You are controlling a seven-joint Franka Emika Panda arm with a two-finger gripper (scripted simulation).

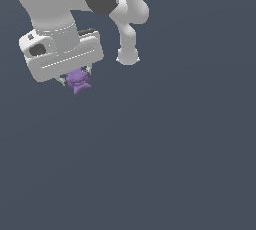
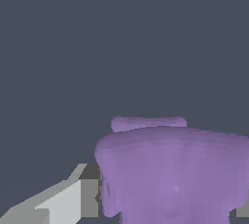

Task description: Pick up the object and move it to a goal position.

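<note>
One arm fills the exterior view's upper left, and its pincer [image 1: 76,78] is closed on the purple object [image 1: 78,80], which sits between the fingertips and juts just past them, pointed end away from the palm. No goal marker shows in either view, so which way to carry it cannot be told. Only the wrist view gives the object [image 2: 175,174] large, touching one grey finger [image 2: 65,201].

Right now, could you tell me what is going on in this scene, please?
A white Panda arm holds a small purple figurine in its claw, the fingers closed on either side of it. In the wrist view the figurine fills the space beside one finger. No goal marker is visible against the plain dark background.
</note>
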